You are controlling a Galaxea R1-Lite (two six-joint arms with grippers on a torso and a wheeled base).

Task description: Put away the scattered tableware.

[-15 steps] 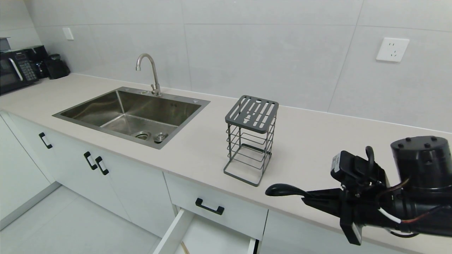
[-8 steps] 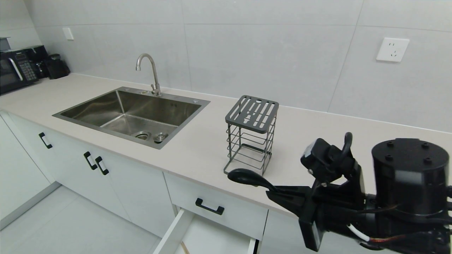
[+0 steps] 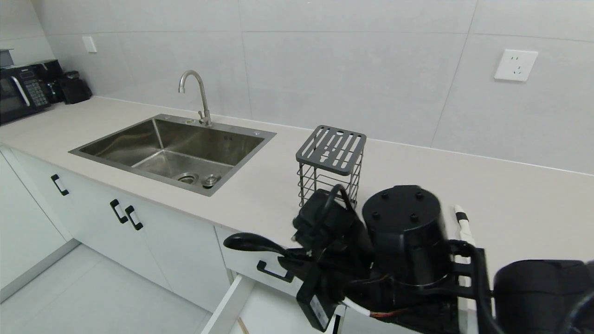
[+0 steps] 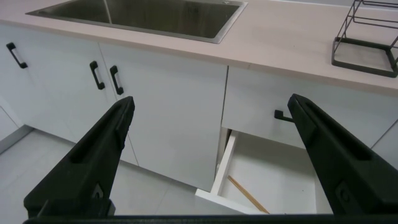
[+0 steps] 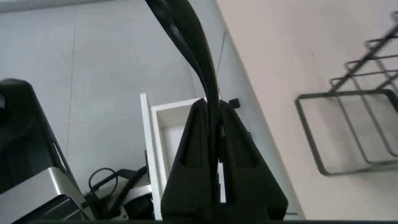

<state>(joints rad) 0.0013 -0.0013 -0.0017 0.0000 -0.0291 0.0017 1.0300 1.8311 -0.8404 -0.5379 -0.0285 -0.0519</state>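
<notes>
Pale grey wall tiles with a white socket back a beige countertop holding a steel sink, a curved tap and a black microwave, above white cabinets with black handles on a light floor.

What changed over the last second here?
The right gripper, jaws shut on the black spoon, swung left, ending above the open drawer. Nothing was picked up or let go. The wire rack, sink and drawer stayed put.
</notes>
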